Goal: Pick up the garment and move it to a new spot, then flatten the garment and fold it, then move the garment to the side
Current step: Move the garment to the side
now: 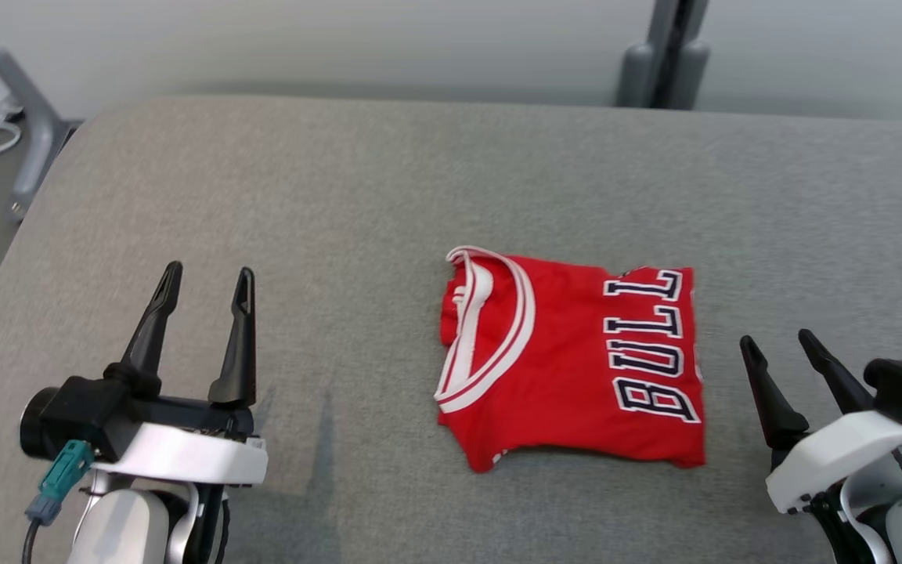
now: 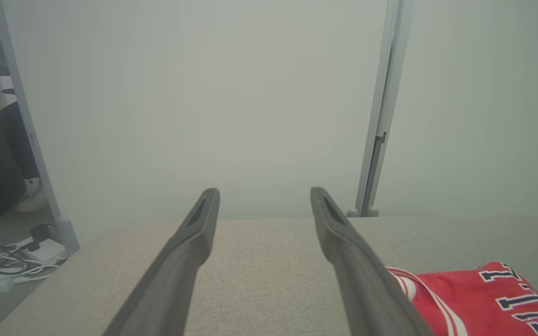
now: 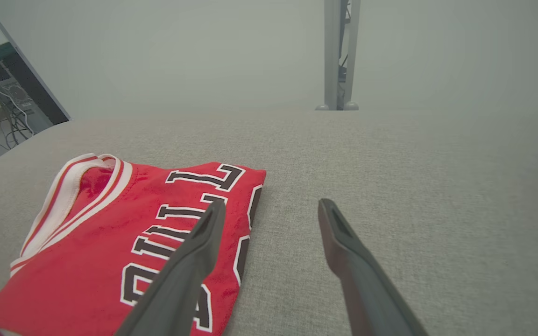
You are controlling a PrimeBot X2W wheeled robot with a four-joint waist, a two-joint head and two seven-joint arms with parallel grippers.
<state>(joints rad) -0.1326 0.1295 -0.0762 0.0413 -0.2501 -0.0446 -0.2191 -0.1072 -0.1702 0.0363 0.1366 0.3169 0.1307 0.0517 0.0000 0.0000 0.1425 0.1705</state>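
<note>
The garment (image 1: pixel 576 360) is a red basketball jersey with white trim and dark lettering, lying folded into a compact rectangle on the grey padded table (image 1: pixel 388 196), right of centre. Its far part shows in the left wrist view (image 2: pixel 484 298), and it fills the lower left of the right wrist view (image 3: pixel 110 242). My left gripper (image 1: pixel 208 278) stands open at the lower left, well clear of the jersey, nothing between its fingers. My right gripper (image 1: pixel 778 341) is open at the lower right, just beside the jersey's right edge, holding nothing.
The table's far edge meets a pale wall with a grey upright post (image 1: pixel 666 55) behind it. Off the table's left edge are a metal frame leg (image 1: pixel 28 117) and cables on the floor (image 2: pixel 7 266). Bare cloth surface lies left of and beyond the jersey.
</note>
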